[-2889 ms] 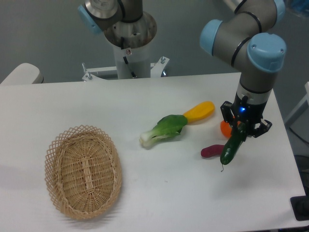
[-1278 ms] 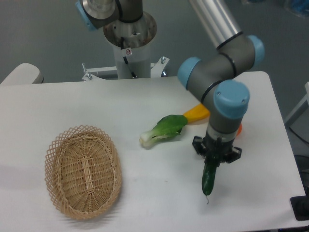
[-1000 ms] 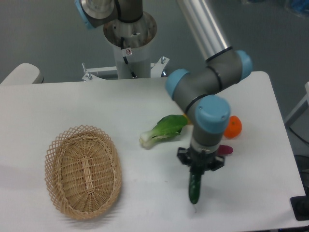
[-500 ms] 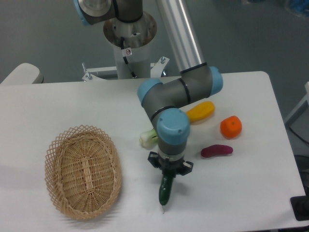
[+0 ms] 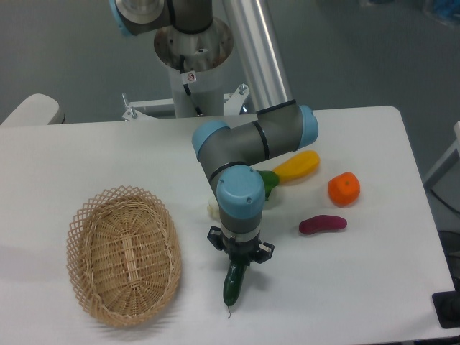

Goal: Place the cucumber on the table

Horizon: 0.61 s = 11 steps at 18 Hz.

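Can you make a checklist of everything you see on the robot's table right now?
Surface: white table, smooth, rounded corners.
Job's things: cucumber under the gripper; contact with the tabletop cannot be told.
Clutter: wicker basket at left; leafy vegetable mostly hidden behind the arm; yellow vegetable; orange fruit; purple eggplant.
Grippers: gripper partly open at the cucumber's top end.
Cables: a black one at the right edge, beside the table.
Surroundings: robot base behind the table, grey floor.

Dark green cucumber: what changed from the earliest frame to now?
The gripper carried the slim dark green cucumber leftward from beside the small purple eggplant toward the oval wicker basket; whether it now touches the tabletop cannot be told. Basket, eggplant and orange fruit stayed put.
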Available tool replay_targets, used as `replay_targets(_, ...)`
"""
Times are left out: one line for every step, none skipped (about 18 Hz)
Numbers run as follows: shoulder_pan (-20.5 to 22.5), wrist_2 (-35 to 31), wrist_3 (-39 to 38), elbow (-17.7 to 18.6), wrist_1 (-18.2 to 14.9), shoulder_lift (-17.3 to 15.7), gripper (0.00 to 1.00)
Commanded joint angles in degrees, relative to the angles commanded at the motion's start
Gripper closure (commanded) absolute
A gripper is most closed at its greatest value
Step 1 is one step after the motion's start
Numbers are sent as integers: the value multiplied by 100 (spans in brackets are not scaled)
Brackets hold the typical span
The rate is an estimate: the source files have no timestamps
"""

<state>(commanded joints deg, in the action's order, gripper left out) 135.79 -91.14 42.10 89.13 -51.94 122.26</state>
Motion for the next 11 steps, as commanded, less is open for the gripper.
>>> replay_targets(0,0,0,-70,-26,-52,0)
replay_targets(0,0,-9,-149,-35,-88,0)
replay_targets(17,0,-9,-246,-44,-132,0)
replay_targets(52,-9,-26,-360,-44,-158,0)
replay_targets(122,-17,-61,-465,-53,-167,0)
replay_targets(227,-18,-70,-553,-79,-193,0)
replay_targets(307,-18,-62,-650,-88,-228,0)
replay_targets(395,-9,-1,-738,-97,-264,0)
replay_targets(517,0,9,-809,-106,-299,0)
replay_targets(666,9,35,-870,-114,-343,0)
replay_targets(755,17,200,-940,-123,-352,0)
